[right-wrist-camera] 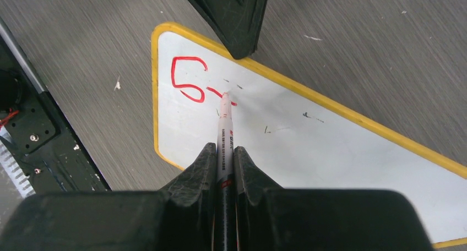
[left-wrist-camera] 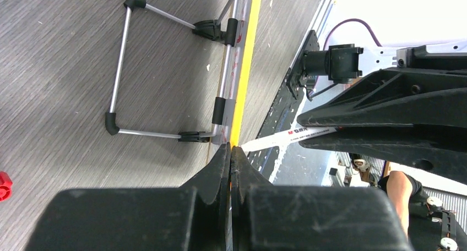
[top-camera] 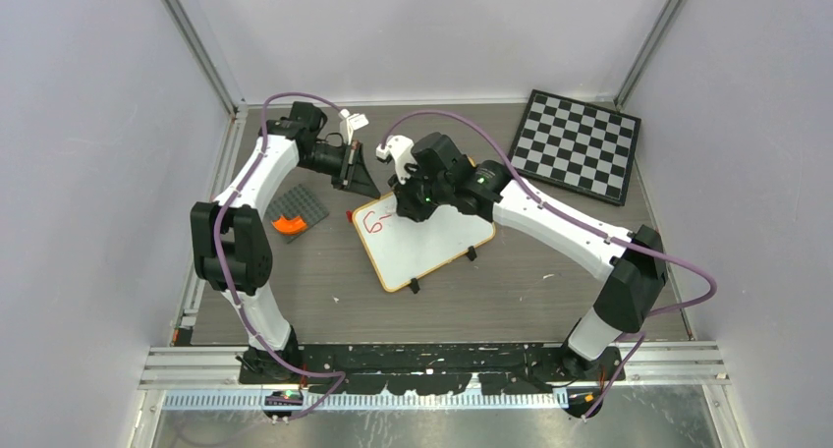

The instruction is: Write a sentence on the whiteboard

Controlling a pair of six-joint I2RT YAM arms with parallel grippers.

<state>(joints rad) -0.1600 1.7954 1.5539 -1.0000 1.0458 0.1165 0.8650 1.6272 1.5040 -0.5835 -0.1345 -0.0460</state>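
Observation:
The whiteboard (top-camera: 432, 242) lies tilted at the table's middle, with a yellow-orange rim. Of the sentence (top-camera: 373, 222) only a red "6" and a short stroke show, near the board's top left corner (right-wrist-camera: 187, 80). My right gripper (top-camera: 406, 200) is shut on a marker (right-wrist-camera: 224, 135). The marker's tip touches the board just right of the "6". My left gripper (top-camera: 360, 180) is shut on the board's rim (left-wrist-camera: 246, 58) at the far left corner. Its finger shows in the right wrist view (right-wrist-camera: 234, 20). The board's wire stand (left-wrist-camera: 118, 69) shows underneath.
A black-and-white checkered board (top-camera: 580, 145) lies at the back right. A dark grey plate with an orange piece (top-camera: 295, 212) lies left of the whiteboard. A red part (left-wrist-camera: 4, 185) shows at the left wrist view's edge. Metal frame rails border the table.

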